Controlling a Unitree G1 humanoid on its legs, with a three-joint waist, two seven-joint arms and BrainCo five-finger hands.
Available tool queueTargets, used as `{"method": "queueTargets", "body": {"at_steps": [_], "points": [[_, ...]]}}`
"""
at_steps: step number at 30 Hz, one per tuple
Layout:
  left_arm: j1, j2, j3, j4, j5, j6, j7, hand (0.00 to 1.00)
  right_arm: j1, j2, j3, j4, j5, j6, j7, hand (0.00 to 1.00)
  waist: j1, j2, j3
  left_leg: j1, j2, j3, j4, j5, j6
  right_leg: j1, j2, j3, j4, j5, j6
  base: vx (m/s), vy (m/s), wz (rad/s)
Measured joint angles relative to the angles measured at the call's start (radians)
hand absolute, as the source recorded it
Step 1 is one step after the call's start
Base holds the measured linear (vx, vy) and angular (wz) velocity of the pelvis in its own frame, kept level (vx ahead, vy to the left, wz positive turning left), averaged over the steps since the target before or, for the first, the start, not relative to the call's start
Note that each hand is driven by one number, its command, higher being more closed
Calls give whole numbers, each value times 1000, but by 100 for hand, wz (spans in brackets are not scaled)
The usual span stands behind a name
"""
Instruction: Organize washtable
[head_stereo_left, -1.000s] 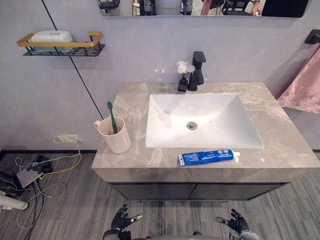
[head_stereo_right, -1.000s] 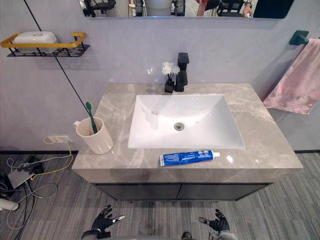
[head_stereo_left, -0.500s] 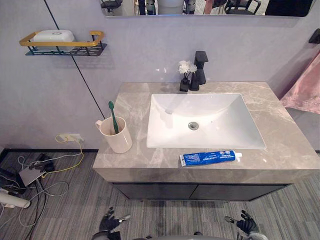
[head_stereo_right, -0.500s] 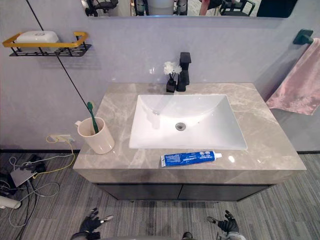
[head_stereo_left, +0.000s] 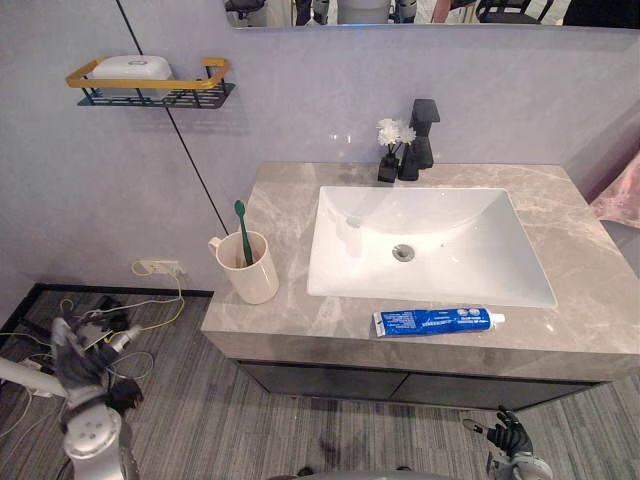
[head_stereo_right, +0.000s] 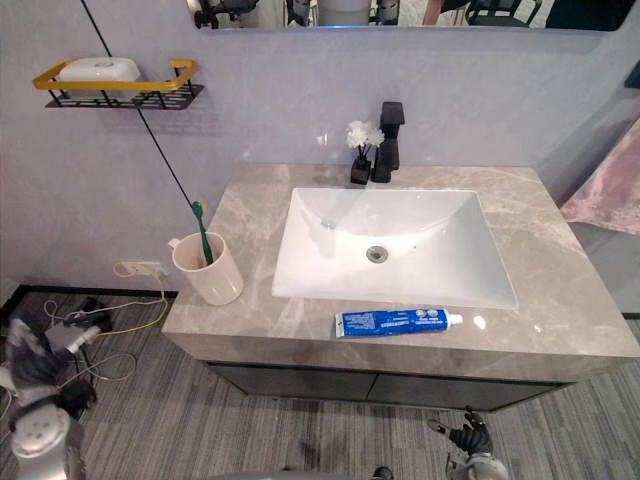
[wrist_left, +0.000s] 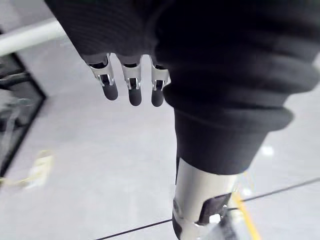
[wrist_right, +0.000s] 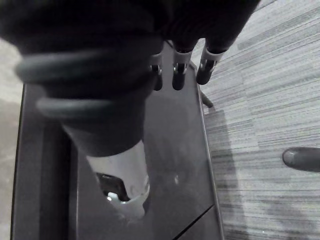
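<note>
Toothpaste tube is found lying flat on the front strip of the bench, just before the white sink, cap end to the right. The cup, with a green toothbrush stood in it, is set at the bench's left front corner.

The left robot hand is held out at far left above the floor, well apart from cup and tube. Its fingers are straight and nothing is held. The right robot hand is low, below the bench front, released and empty.

Since one second ago, the left robot hand has been swung out from bottom centre and raised. The camera has shifted, while tube, cup and toothbrush are unmoved.
</note>
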Motion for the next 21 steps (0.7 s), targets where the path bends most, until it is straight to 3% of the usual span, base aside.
{"method": "queueTargets", "body": {"at_steps": [3, 5, 10, 16, 21], "points": [[-12, -2, -75, -188, 120, -2, 4, 0, 7, 13, 2, 3, 0, 0, 5, 0, -1, 3, 2, -3, -1, -8, 10, -1, 1, 6, -2, -9, 0, 0, 0, -39, -20, 10], [-23, -2, -153, -335, 184, -38, 1, 0, 11, 20, 6, 3, 0, -2, 22, 0, -4, 8, 5, -2, -1, -9, 12, -1, 2, 9, -2, -8, 0, -1, -1, -50, -15, 0], [-44, -3, -370, -500, 216, -85, -15, 0, 27, 25, 24, 4, 2, -5, 24, 0, -10, 17, 8, 0, 1, -9, 12, -1, 1, 12, 0, -10, 0, -1, -1, -53, -17, 0], [-125, 14, -655, -503, 254, -101, -114, 0, 28, 24, 136, 50, 2, -11, 44, 0, -12, 15, 9, -1, 2, -8, 14, -1, 1, 4, 0, -6, 0, -1, -1, -29, -8, 0], [-172, 36, -809, -427, 260, -108, -199, 0, 19, 29, 152, 51, 2, -11, 43, 0, -12, 13, 10, -1, 2, 3, 14, -1, 1, 4, 0, 7, 0, -1, -1, 2, -3, -6]]}}
